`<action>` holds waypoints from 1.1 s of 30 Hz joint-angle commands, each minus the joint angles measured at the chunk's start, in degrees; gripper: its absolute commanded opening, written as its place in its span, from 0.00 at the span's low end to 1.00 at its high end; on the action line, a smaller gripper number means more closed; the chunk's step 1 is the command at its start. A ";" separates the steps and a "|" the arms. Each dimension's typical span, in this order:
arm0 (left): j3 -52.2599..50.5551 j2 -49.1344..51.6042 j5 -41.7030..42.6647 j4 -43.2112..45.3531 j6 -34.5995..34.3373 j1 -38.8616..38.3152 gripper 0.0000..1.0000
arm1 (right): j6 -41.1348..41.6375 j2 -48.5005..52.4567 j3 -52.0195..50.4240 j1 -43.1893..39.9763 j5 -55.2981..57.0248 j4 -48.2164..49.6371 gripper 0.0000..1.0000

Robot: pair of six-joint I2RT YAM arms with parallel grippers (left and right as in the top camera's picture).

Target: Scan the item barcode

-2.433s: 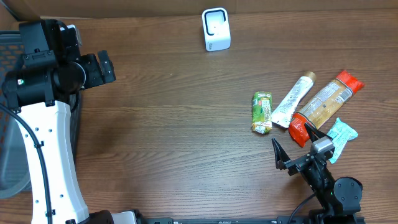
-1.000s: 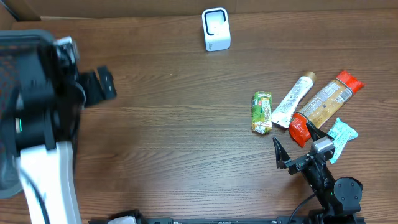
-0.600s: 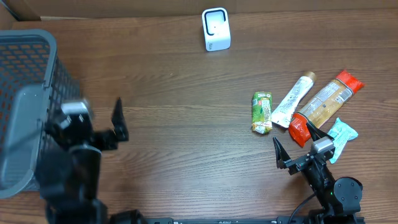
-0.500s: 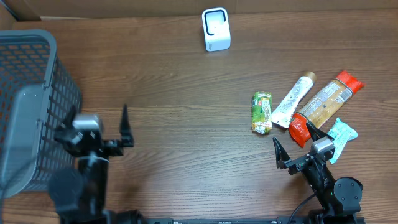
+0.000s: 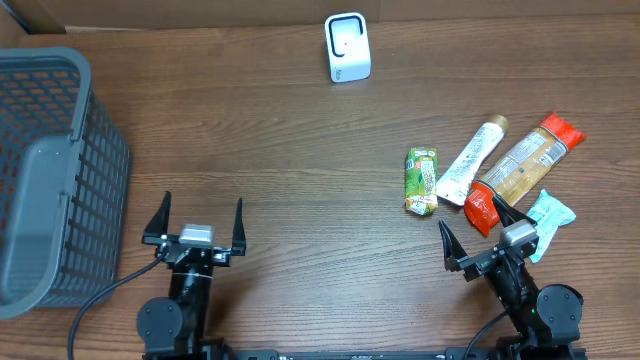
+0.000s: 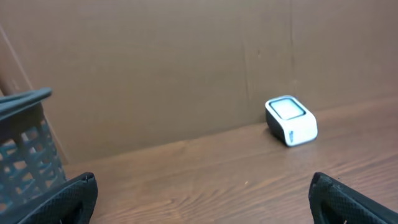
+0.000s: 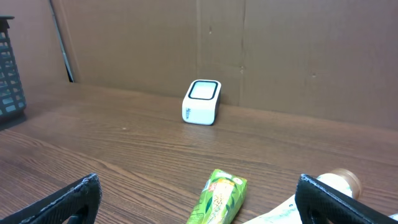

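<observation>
A white scanner (image 5: 347, 47) stands at the table's back edge; it also shows ahead in the left wrist view (image 6: 291, 120) and the right wrist view (image 7: 202, 102). The items lie at the right: a green packet (image 5: 421, 181) (image 7: 219, 197), a white tube (image 5: 472, 160), an orange and red bar (image 5: 522, 168) and a teal packet (image 5: 552, 213). No barcode can be made out on them. My left gripper (image 5: 202, 213) (image 6: 202, 193) rests open at the front left, holding nothing. My right gripper (image 5: 472, 228) (image 7: 198, 185) is open and holds nothing, just in front of the green packet.
A grey mesh basket (image 5: 105, 180) fills the left side of the table, and its edge shows in the left wrist view (image 6: 28, 146) and the right wrist view (image 7: 9, 74). A brown cardboard wall (image 7: 280, 50) closes off the back.
My left arm has swung from above the basket at the back left down to the table's front, uncovering the basket. The right arm and the items have not moved.
</observation>
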 commanded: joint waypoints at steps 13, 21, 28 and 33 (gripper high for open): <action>-6.69 -5.53 -3.63 -7.19 0.70 -0.63 0.99 | -0.26 -0.68 -0.59 0.35 0.55 0.42 1.00; -6.69 -5.42 -3.67 -7.17 0.44 -0.63 1.00 | -0.28 -0.68 -0.59 0.35 0.55 0.42 1.00; -6.69 -5.42 -3.67 -7.17 0.44 -0.63 0.99 | -0.26 -0.68 -0.59 0.35 0.55 0.42 1.00; -6.69 -5.42 -3.67 -7.17 0.44 -0.63 1.00 | -0.28 -0.68 -0.59 0.35 0.55 0.42 1.00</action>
